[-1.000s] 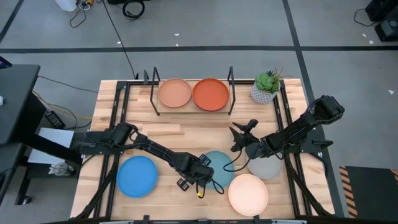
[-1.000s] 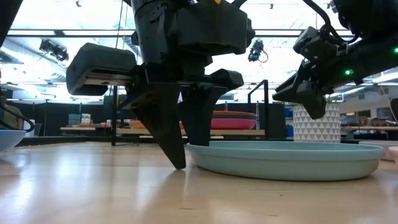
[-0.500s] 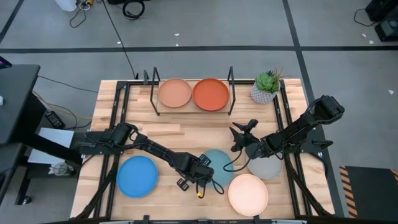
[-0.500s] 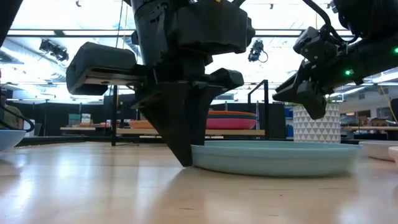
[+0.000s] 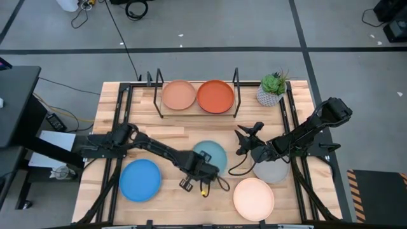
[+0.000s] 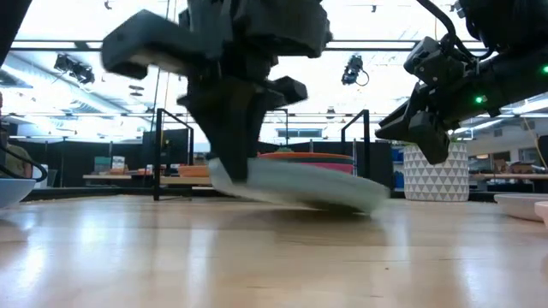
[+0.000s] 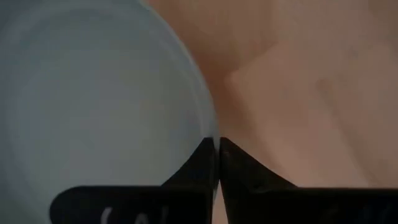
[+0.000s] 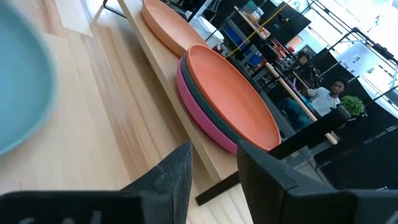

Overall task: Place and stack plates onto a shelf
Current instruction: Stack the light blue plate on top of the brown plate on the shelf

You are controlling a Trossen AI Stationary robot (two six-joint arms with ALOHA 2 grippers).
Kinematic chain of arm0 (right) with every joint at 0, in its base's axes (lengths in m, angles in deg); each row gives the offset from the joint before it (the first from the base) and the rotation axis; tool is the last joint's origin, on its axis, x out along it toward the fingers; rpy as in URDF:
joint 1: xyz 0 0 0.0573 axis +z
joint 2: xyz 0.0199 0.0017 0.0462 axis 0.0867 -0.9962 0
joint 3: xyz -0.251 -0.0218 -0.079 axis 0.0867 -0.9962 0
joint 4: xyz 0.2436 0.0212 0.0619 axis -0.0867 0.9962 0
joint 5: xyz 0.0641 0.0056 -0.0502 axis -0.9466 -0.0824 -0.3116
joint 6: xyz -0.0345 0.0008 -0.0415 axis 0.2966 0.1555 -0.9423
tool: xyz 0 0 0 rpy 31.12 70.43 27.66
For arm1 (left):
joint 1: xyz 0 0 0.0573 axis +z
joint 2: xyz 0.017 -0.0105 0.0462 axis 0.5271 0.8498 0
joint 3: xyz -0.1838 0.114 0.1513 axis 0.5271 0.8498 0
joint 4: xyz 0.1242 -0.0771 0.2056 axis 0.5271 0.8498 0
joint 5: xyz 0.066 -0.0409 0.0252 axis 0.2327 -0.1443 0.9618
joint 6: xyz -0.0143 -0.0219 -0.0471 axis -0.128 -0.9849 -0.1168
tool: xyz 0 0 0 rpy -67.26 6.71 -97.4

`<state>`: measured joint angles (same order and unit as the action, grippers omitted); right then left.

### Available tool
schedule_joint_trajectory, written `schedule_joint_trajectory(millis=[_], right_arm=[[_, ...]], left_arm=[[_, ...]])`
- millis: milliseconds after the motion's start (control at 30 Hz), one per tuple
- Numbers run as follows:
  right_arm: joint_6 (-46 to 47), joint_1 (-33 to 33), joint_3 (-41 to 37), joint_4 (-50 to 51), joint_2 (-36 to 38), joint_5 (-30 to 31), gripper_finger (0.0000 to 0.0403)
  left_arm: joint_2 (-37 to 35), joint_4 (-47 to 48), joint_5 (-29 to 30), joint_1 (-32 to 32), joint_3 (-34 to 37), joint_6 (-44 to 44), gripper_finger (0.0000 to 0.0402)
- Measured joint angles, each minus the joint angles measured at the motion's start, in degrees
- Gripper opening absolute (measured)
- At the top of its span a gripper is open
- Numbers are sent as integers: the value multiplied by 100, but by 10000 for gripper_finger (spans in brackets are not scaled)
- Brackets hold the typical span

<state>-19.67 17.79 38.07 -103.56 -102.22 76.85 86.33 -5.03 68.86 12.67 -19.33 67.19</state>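
Turquoise plate (image 5: 210, 154) hangs tilted, far edge dipping tableward, near rim pinched by left gripper (image 5: 198, 167)

plates (image 5: 196, 96) side by side on the shelf (image 5: 197, 112)

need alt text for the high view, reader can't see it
Seen from above, the left gripper holds a light turquoise plate by its rim at mid-table. The shelf at the back holds a peach plate and an orange plate. The right gripper waits near a grey plate.
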Motion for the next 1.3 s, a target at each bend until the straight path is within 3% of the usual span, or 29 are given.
schedule_joint_trajectory(millis=[200,500,800,900,1133,1300], right_arm=[[0,2,0,-1,-1,-4,132],[0,14,0,-2,0,-48,132],[-17,133,0,-2,0,-24,132],[-28,133,0,-24,0,-23,132],[-50,135,0,-73,-2,-24,132],[-38,136,0,-81,-1,-83,132]], left_arm=[[-628,586,682,144,-2,-294,14],[-1535,750,1365,693,-5,-521,14],[-2288,87,1363,1793,1146,-430,14],[-2573,-487,1067,2310,1656,-307,14],[-2682,-849,1139,3506,2366,-219,14],[-2682,-1197,880,4063,2607,-307,14]])
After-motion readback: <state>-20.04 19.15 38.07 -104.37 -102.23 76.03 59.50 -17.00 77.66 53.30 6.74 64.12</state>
